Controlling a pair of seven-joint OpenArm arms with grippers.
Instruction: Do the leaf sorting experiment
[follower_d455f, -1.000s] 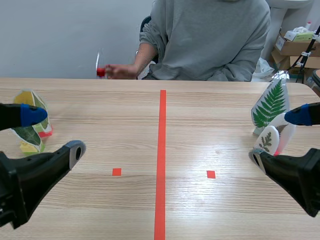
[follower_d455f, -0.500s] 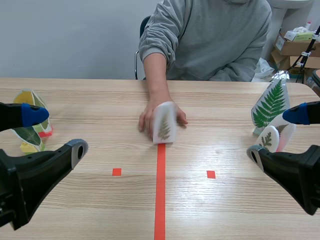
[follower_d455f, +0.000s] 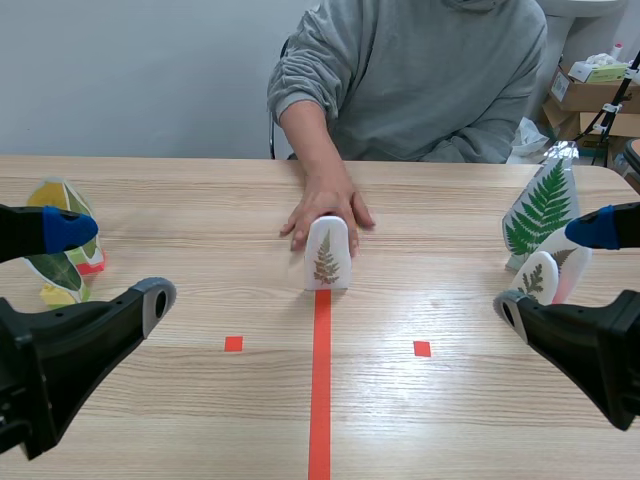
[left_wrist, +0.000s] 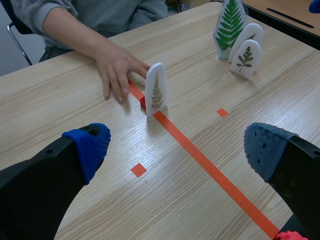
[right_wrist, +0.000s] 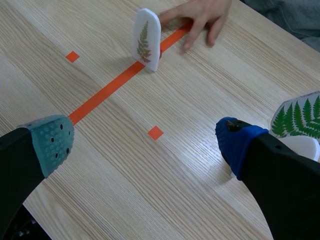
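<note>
A small white leaf card (follower_d455f: 327, 255) with a brown fern print stands upright on the far end of the red centre line; it also shows as the leaf card (left_wrist: 156, 90) and the leaf card (right_wrist: 146, 38). A person's hand (follower_d455f: 325, 206) rests just behind it, fingers touching its top. My left gripper (follower_d455f: 105, 265) is open at the near left, well short of the card. At the near right my right gripper (follower_d455f: 565, 270) is open too, with nothing between its fingers. In both wrist views the card stands far ahead of the open fingers.
A tall green fern card (follower_d455f: 541, 210) and two small white fern cards (follower_d455f: 535, 280) stand at the right edge. Yellow and green leaf cards (follower_d455f: 62, 240) with a red base stand at the left edge. A person in a grey sweatshirt (follower_d455f: 430, 70) sits across the table.
The person brought a hand from the far edge to the centre line and set the fern card upright there. Both grippers have barely moved.
</note>
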